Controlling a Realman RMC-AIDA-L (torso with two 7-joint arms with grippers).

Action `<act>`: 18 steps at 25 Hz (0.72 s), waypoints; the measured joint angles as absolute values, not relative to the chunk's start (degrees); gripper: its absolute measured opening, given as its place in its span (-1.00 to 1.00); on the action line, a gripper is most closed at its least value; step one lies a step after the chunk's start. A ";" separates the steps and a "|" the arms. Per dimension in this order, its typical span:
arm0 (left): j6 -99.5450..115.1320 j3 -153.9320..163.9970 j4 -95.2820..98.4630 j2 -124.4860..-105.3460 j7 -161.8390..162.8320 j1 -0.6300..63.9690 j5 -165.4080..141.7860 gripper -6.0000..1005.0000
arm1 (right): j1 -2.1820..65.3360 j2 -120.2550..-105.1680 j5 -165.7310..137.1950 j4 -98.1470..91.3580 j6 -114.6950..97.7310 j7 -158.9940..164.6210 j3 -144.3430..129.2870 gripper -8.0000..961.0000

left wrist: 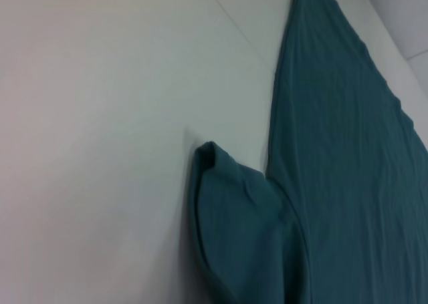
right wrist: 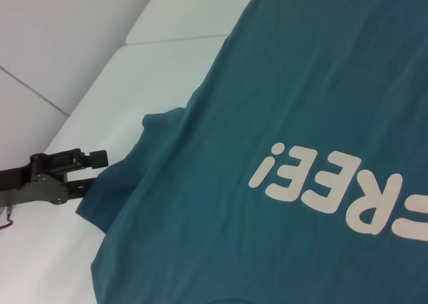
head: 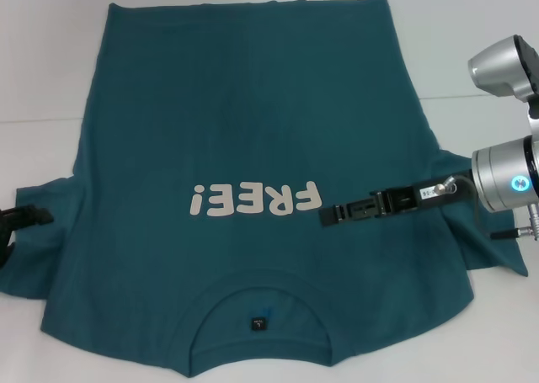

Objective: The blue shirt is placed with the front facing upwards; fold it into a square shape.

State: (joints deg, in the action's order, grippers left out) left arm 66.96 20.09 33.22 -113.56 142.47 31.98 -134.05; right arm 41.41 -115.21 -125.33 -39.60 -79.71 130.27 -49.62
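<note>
Blue shirt [head: 253,122], a large dark teal-blue short-sleeved cotton T-shirt, lies spread flat on the white bench [head: 50,63], front up, cream "FREE!" lettering [head: 253,200] showing. Progress judged: no fold made yet; body is full width, both sleeves out to the sides, so every fold toward a square remains. Orientation: long axis runs 6 to 12 o'clock in the head view; round collar with small dark label [head: 258,322] at 6 o'clock nearest the robot, hem at 12 o'clock, lettering upside down to the camera. Left gripper [head: 17,223] sits at 9 o'clock at the left sleeve [left wrist: 241,230]; in the right wrist view its jaws are wide apart beside the sleeve edge, grip on cloth not confirmed. Right gripper [head: 330,215] reaches in from 3 o'clock over the right sleeve onto the chest just beside the lettering; whether its jaws are apart or together, I cannot tell.
</note>
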 joint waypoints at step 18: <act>66.39 20.63 33.26 -113.34 143.07 32.63 -137.32 -0.55 | 41.15 -114.96 -125.23 -39.55 -79.74 130.19 -48.25 0.91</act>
State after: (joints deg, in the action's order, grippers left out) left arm 66.39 20.63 33.26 -113.34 143.07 32.63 -137.32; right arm 41.15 -114.96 -125.23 -39.55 -79.74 130.19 -48.25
